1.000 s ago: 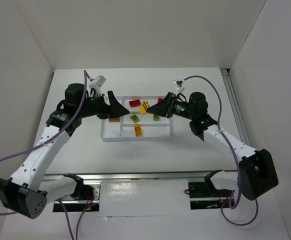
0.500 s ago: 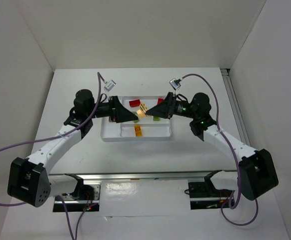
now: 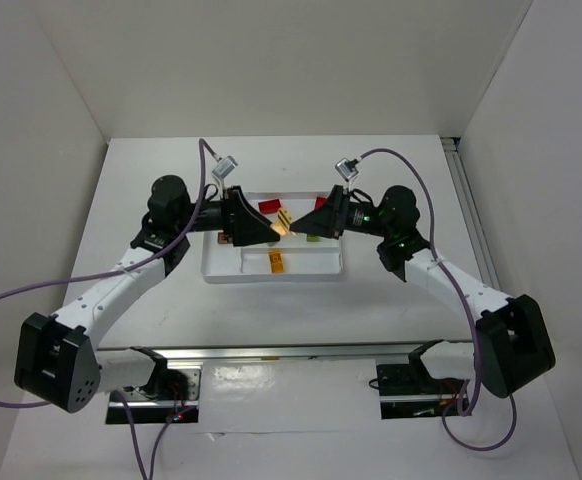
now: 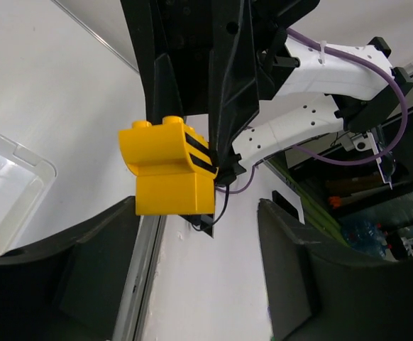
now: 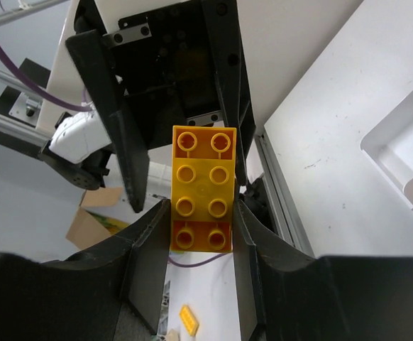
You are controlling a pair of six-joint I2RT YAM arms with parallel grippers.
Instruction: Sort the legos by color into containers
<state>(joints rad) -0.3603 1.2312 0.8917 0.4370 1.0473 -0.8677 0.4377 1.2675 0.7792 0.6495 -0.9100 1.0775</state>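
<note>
**A:** Where is the yellow brick (image 5: 203, 188)?

**B:** The right gripper (image 5: 203, 213) has it. Its fingers (image 5: 146, 249) are clamped on the two long sides, and the studded face is turned toward that wrist's camera. From above, it hangs in the air over the middle of the tray (image 3: 321, 266), toward the far side.

**A:** And the left gripper (image 4: 198, 206)?

**B:** Its jaws are wide apart and pointed at the brick from the left. The brick sits in line with the gap and touches neither finger (image 4: 57, 284) (black stripes show on its side from there).

**A:** What's in the tray?

**B:** A red brick (image 3: 268, 207) lies in the far narrow compartment. An orange brick (image 3: 276, 262) is in the near one. A green brick (image 3: 313, 237) is in the middle one, partly hidden under the right gripper. A brown brick (image 3: 224, 238) is in the tall left section, half under the left gripper (I can't make out more of it).
</note>
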